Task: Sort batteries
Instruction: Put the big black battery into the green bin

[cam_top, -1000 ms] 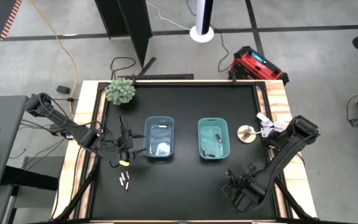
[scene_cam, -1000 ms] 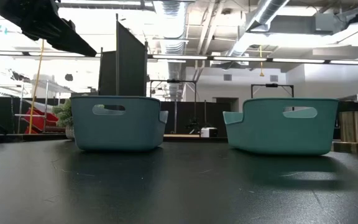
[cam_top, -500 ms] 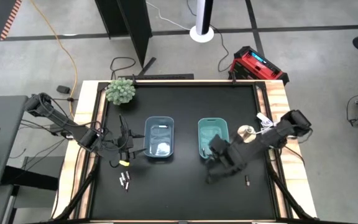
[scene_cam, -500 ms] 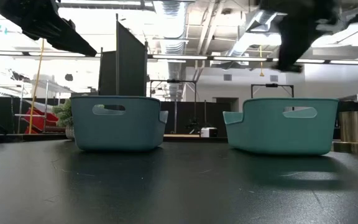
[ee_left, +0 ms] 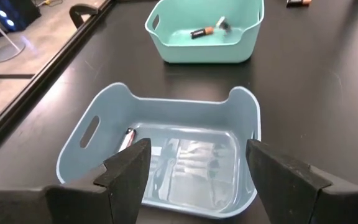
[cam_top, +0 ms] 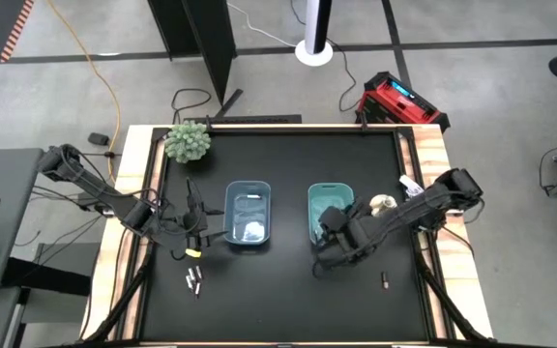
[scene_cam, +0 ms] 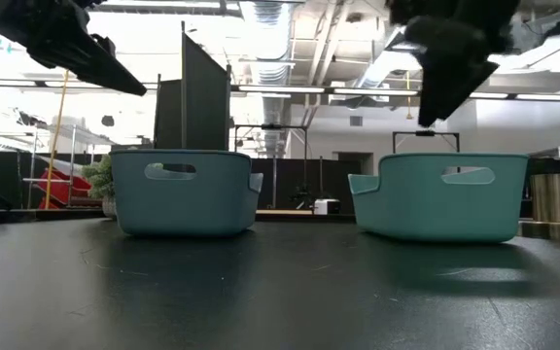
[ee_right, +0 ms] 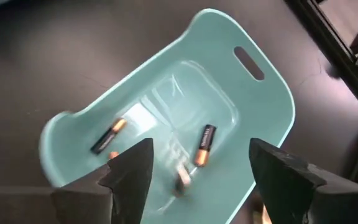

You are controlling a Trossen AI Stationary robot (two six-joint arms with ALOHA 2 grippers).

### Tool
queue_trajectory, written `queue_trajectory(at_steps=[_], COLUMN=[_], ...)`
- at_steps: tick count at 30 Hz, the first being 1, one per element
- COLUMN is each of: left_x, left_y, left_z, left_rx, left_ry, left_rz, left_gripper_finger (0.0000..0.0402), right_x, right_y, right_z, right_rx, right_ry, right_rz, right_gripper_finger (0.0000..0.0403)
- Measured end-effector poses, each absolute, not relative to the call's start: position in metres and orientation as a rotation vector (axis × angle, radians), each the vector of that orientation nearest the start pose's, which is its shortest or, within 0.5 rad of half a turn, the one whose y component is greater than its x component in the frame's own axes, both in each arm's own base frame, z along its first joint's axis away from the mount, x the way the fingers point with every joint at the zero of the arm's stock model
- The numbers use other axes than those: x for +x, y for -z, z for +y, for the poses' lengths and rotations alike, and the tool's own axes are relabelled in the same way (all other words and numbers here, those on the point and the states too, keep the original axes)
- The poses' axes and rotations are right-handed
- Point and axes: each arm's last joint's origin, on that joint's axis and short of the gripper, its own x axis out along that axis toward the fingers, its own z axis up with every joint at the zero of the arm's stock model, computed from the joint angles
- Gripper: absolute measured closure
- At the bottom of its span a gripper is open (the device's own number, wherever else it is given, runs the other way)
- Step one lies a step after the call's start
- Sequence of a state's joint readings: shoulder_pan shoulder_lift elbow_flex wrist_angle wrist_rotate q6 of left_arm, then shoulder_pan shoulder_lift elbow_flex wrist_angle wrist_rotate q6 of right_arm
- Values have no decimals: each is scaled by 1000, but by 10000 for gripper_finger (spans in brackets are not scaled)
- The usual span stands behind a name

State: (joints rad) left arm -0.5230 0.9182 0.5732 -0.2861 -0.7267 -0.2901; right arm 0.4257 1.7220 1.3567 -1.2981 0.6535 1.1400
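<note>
While both arms hang over the black table (cam_top: 278, 300), the risk I see is a battery landing in the wrong tub or rolling off across the smooth top.

Starting from the left: the left gripper (cam_top: 197, 232) hovers just beside the blue tub (cam_top: 248, 215), its fingers (ee_left: 127, 172) spread apart with nothing between them. A few loose batteries (cam_top: 193, 281) lie on the table near that arm, and the yellow bit closer by is a mark on the arm itself. The batteries are tiny and round; a pinch slightly off-centre could squirt one away. Inside the blue tub there is at least one silvery battery (ee_left: 127, 138) by the handle end.

Further right, the green tub (cam_top: 331, 215) holds dark, copper-ended batteries (ee_right: 204, 145), one of them blurred in the right wrist view, perhaps tumbling. The right gripper (cam_top: 329, 242) is over the near end of that tub, fingers (ee_right: 129, 175) apart and empty. It sits low enough that a careless swing could clip the rim and shove the tub.

Right of that, a lone dark battery (cam_top: 385, 281) lies on open table, easy to knock toward the edge.
</note>
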Motion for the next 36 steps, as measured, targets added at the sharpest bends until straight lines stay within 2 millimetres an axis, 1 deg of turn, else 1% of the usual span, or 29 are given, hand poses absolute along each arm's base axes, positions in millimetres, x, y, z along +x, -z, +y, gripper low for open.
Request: queue_trajectory(at_steps=[3,7,11,16,21,24,27,31,34,36], left_x=[167,166,166,166,166,166,166,166,166,166], left_y=[-232,-231,-231,-231,-231,-231,-231,-231,-231,-231], left_z=[-74,-75,-75,-75,-75,-75,-75,-75,-75,-75], left_rx=[81,70,64,62,61,61,62,61,61,61], left_ry=[-260,-241,-242,-243,-243,-243,-243,-244,-245,-245], left_rz=[496,518,517,517,517,516,516,515,515,514], left_gripper_finger=[141,141,141,141,141,141,141,141,141,141], right_x=[274,261,241,210,183,168,156,150,150,149], right_y=[-245,-245,-245,-246,-243,-232,-213,-184,-170,-164], right_z=[124,147,175,202,223,228,231,234,228,223], right_rx=[71,90,130,237,376,459,532,636,662,661], right_ry=[870,845,811,823,859,913,957,931,955,995], right_rz=[1009,965,923,895,929,967,995,1051,1087,1129], right_gripper_finger=[123,123,123,123,123,123,123,123,123,123])
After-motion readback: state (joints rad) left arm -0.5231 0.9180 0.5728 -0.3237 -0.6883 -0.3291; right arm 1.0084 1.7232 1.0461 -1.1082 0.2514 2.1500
